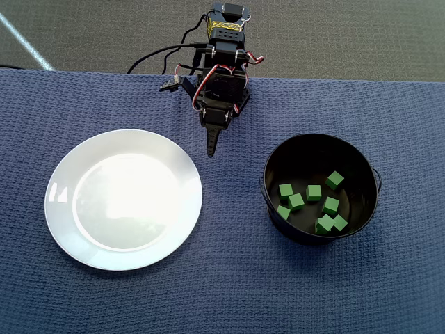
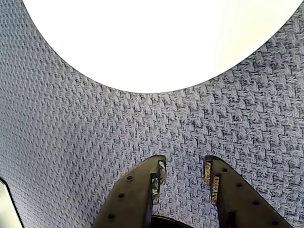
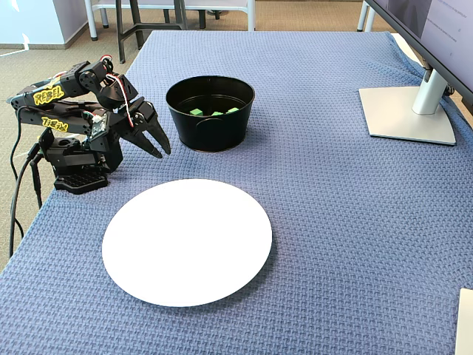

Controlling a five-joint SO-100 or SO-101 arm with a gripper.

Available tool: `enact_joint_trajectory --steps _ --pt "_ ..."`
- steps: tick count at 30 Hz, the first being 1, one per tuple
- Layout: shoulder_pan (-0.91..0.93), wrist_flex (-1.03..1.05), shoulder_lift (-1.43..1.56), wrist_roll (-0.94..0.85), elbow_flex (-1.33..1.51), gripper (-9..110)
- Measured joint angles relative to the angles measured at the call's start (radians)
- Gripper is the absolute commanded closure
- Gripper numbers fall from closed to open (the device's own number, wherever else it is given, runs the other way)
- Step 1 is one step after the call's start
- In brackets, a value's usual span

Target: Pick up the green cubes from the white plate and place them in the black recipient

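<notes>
Several green cubes [image 1: 313, 193] lie inside the black recipient [image 1: 313, 149] at the right of the overhead view; their tops show over its rim in the fixed view [image 3: 196, 112]. The white plate [image 1: 62, 209] lies bare on the blue cloth at the left, with no cube on it. My gripper [image 1: 211, 152] hovers low over the cloth between the plate and the recipient, near the arm's base. In the wrist view the gripper [image 2: 184, 164] is open, with only cloth between its fingers and the plate's edge [image 2: 156, 42] ahead of it.
A monitor stand [image 3: 406, 111] sits at the far right of the table in the fixed view. Cables [image 1: 156, 56] run from the arm's base over the table's back edge. A pale object [image 3: 465, 322] pokes in at the bottom right corner.
</notes>
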Motion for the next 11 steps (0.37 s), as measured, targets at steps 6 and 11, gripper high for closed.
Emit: enact_joint_trajectory --steps 6,11 --pt "0.0 0.0 0.0 -0.002 0.005 102" --pt "0.0 0.011 0.0 -0.002 0.005 102"
